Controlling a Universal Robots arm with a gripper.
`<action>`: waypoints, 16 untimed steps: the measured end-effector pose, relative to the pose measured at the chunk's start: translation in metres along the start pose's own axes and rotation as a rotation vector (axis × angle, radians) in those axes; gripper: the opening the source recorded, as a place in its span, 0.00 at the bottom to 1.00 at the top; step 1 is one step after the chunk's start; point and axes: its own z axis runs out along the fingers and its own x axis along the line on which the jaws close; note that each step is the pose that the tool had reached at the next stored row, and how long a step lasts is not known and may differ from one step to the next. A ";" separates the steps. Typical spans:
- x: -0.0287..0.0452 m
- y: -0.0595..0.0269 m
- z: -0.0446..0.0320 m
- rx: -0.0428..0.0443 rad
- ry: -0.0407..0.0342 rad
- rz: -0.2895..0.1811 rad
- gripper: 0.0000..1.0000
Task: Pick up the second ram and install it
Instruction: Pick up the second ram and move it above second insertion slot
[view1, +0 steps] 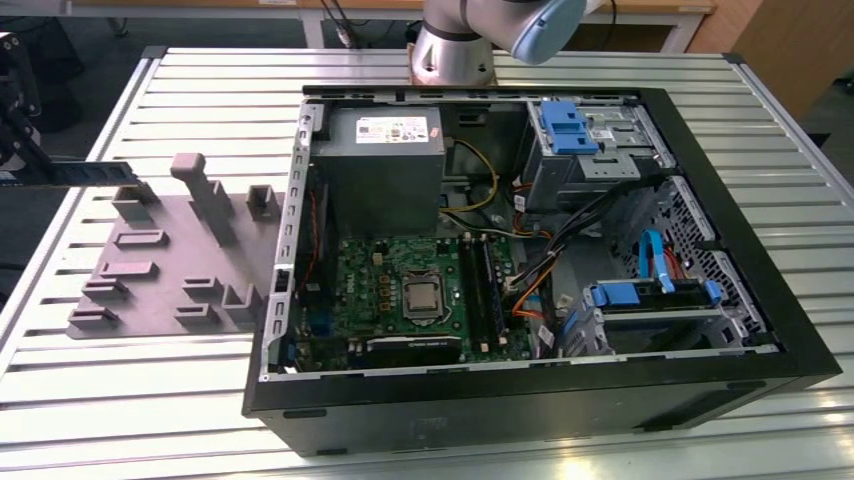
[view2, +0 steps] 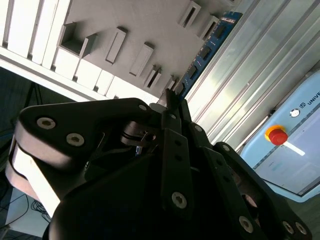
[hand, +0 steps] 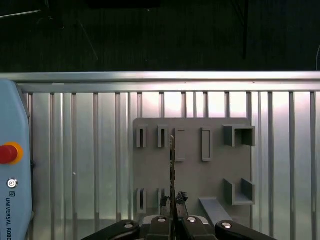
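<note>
My fingers (hand: 170, 202) are clenched on the ram (hand: 172, 160), which is held on edge over the grey fixture (hand: 215, 172) on the slatted table (hand: 85, 165). In the exterior view, the ram is well apart from the open case (view1: 747, 330), to its left.

Matt grey plastic fixture plate (hand: 192, 177), shiny ribbed metal table (hand: 85, 160), matt black pincer (hand: 173, 200)

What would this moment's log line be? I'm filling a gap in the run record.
gripper: shut on the second ram | position: above grey fixture, apart from computer case | install: not done
</note>
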 end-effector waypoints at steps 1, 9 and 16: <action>0.0000 0.0000 0.0000 0.0000 0.0000 0.000 0.14; -0.0001 -0.0053 0.0000 0.0000 0.0000 0.000 0.14; -0.0004 -0.0146 0.0000 0.0000 0.0000 0.000 0.14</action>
